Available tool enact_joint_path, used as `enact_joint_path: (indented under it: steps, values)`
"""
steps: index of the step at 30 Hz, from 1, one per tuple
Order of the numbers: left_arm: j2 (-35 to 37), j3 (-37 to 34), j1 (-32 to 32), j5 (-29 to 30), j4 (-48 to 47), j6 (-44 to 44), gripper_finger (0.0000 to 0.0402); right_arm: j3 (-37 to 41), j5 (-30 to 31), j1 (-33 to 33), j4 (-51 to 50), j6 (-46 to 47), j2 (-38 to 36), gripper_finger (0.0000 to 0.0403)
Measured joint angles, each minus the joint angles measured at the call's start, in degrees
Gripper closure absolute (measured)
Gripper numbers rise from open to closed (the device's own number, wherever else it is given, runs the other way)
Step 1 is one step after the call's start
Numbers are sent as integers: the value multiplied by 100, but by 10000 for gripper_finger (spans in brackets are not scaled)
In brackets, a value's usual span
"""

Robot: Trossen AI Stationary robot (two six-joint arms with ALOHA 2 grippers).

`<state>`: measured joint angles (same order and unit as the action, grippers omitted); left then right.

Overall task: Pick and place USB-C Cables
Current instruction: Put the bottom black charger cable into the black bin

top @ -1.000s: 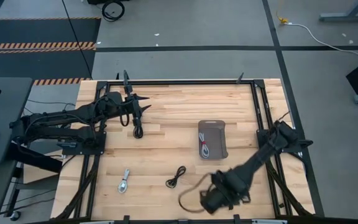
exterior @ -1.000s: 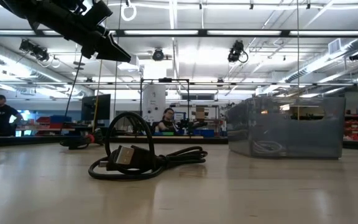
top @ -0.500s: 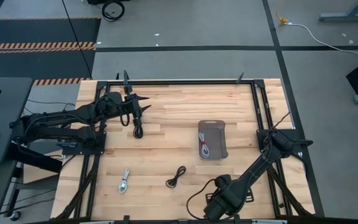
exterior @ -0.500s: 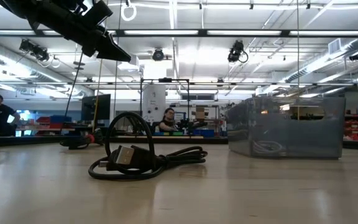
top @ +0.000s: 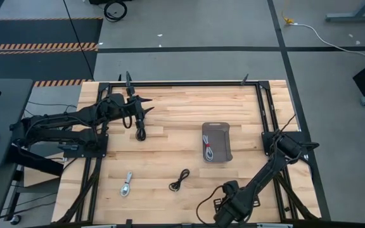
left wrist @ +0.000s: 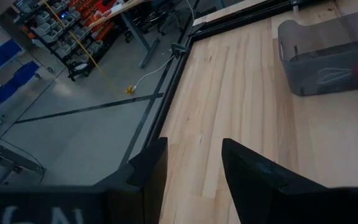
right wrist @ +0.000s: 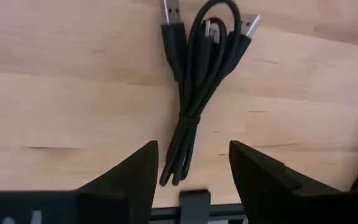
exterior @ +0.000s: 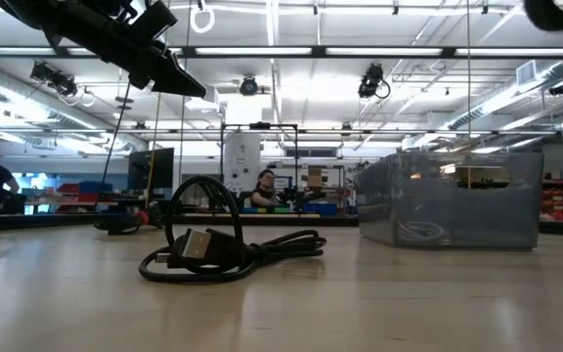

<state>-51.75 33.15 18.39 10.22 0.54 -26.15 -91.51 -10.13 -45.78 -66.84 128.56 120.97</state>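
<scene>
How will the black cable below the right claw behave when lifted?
Probably floppy: the black cable is thin, loosely folded, its plug ends free to dangle. Likely light, being slim; the right claw hangs open above.

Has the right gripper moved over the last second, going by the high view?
Yes. The right gripper has come down near the table's near edge and now hovers open over a black cable.

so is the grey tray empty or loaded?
Loaded. The grey tray holds a white cable with a red tie, seen from above; the left wrist view shows it through the wall too.
</scene>
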Motion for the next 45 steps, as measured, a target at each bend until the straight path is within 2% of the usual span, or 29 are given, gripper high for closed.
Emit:
enact_joint_path:
  steps: [9, 14, 18, 24, 26, 31, 35, 41, 45]
  values:
    - [1, 0, 0, 0, 2, -4, 241, 641, 46, -3, 660, -79, 0, 200]
    - [0, 0, 2, 0, 4, -4, 241, 880, 83, 0, 1029, -81, -48, 214]
    - [0, 0, 2, 0, 9, -5, 241, 884, 79, 21, 1054, -136, -52, 256]
    - [2, 0, 2, 0, 2, -7, 241, 888, 1, 104, 1153, -423, -48, 369]
    - [1, 0, 2, 0, 1, -7, 241, 855, -52, 146, 1125, -570, -48, 370]
    - [2, 0, 2, 0, 0, -17, 241, 412, -227, 344, 440, -1023, -71, 370]
    - [2, 0, 2, 2, 1, -23, 241, -390, -47, 627, -676, -1465, -129, 370]
    - [0, 0, 1, 0, 0, -151, 241, -1843, 1147, 1125, -2244, -1832, -142, 370]
    - [1, 0, 0, 0, 0, -153, 241, -2055, 1852, 1536, -2308, -2366, -214, 370]
